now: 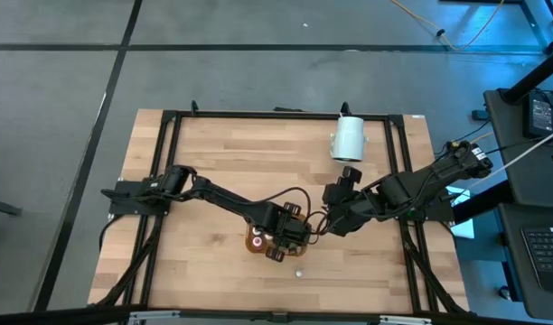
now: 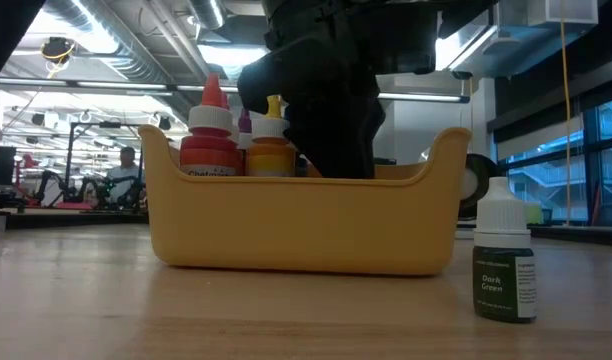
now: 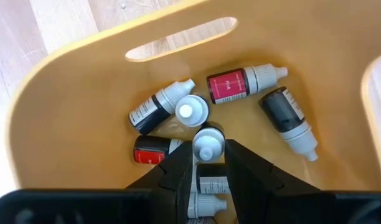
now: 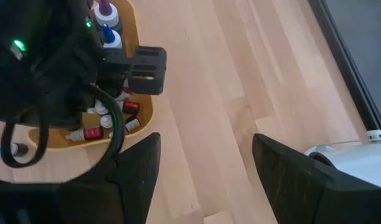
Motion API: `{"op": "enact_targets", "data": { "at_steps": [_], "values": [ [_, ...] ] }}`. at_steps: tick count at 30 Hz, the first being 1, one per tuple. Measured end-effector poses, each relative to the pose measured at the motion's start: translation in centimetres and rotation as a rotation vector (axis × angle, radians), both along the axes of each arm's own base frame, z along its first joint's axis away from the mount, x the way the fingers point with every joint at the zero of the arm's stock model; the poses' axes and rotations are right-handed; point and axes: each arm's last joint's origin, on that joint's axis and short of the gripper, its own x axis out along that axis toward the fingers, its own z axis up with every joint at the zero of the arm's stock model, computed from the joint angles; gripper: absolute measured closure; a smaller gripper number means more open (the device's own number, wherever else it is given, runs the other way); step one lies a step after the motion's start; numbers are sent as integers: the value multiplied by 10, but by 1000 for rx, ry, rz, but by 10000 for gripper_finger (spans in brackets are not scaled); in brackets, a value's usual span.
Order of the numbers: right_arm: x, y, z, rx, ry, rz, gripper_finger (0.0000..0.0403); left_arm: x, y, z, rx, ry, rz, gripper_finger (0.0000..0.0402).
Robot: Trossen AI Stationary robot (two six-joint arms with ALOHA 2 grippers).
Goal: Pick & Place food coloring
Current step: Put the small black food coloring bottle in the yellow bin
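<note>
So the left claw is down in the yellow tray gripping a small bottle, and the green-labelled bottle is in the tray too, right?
Not quite. The green-labelled bottle stands on the table outside the yellow tray, as the low view shows. The left gripper is indeed in the tray, closed around a small bottle.

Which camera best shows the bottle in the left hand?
The left wrist view: the left hand grips a white-capped bottle upright inside the orange tray. The high view and the low view have the arm covering it. The right wrist view shows only loose bottles in the tray.

Tray (image 2: 286,235): one. White cylinder (image 1: 350,138): one.
</note>
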Motion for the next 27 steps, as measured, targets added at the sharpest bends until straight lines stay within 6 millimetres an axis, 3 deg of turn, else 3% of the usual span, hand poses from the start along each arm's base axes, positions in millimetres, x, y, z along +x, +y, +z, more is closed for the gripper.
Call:
{"op": "enact_targets", "data": {
  "at_steps": [27],
  "values": [
    [1, 1, 0, 20, 9, 33, 148, 0, 0, 0, 8, 0, -19, 307]
  ]
}}
